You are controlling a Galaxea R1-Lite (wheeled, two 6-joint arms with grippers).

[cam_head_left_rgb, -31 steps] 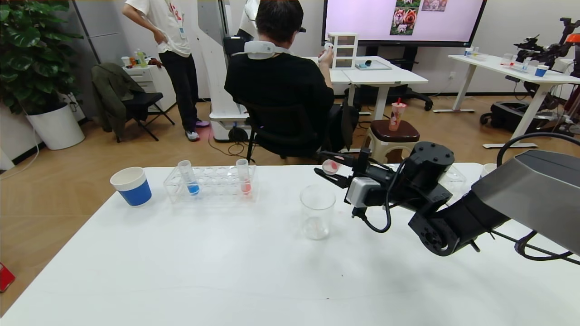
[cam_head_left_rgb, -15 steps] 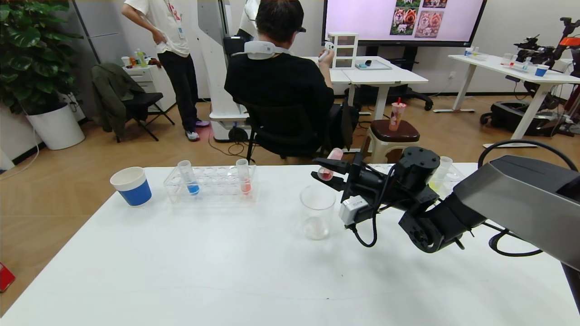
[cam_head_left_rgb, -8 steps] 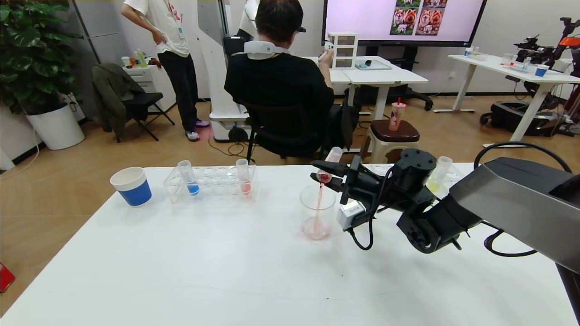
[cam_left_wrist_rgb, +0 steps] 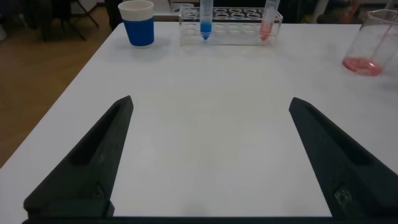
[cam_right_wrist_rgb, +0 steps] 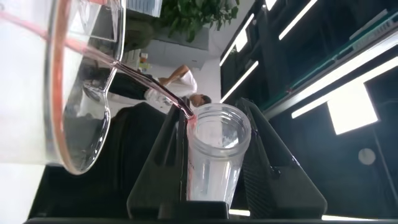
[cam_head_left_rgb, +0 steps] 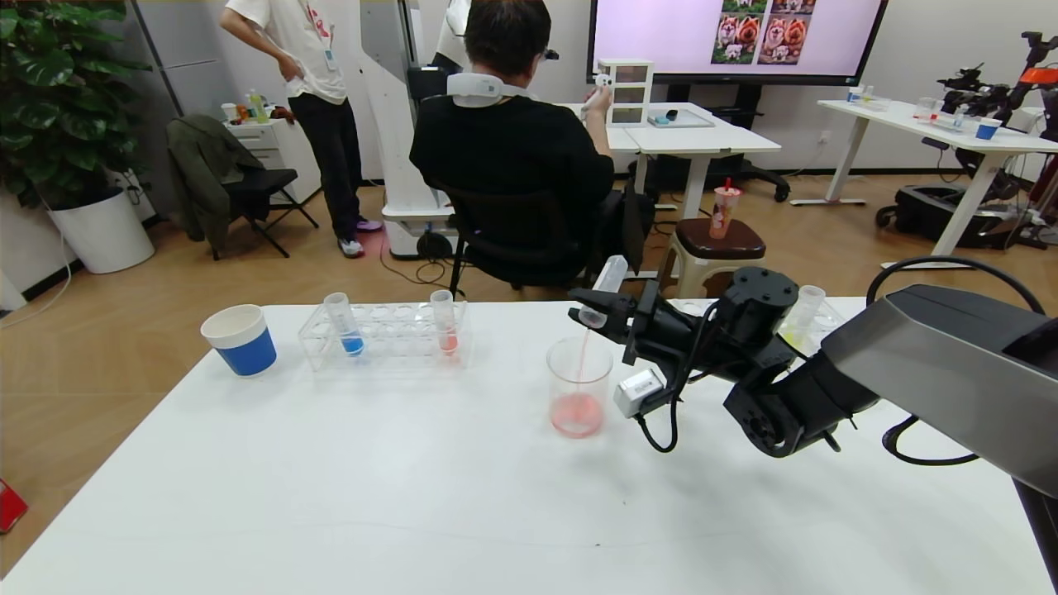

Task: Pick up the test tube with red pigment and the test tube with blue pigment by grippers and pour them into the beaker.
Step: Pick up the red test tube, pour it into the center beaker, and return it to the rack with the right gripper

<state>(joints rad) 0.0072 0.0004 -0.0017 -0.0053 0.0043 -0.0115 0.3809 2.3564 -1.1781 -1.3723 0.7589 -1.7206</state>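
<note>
Since half a second back the slim clear plastic tube of red pigment [cam_head_left_rgb: 601, 291] has tipped steeper and gone nearly empty, and the clear straight-sided beaker [cam_head_left_rgb: 579, 386] on the white counter [cam_head_left_rgb: 397, 496] now has a proper red pool at the bottom, with just a thin thread running in. Right gripper [cam_head_left_rgb: 597, 315] has its jaws clamped on that tube, mouth down over the beaker rim.

So I'd say the red half is basically done; the blue half hasn't started. The slim clear tube with bright blue liquid [cam_head_left_rgb: 344, 323] sits upright in the clear plastic rack [cam_head_left_rgb: 387, 337], far-left of the beaker. Left gripper [cam_left_wrist_rgb: 208, 155] hovers low over the near counter, jaws wide, holding nothing.

Count: one beaker, one blue tube, two red tubes (one in hand, the twin [cam_head_left_rgb: 445, 321] in the rack), one yellow-green tube [cam_head_left_rgb: 800, 318] behind the right arm, one blue-and-white paper cup [cam_head_left_rgb: 240, 340].
</note>
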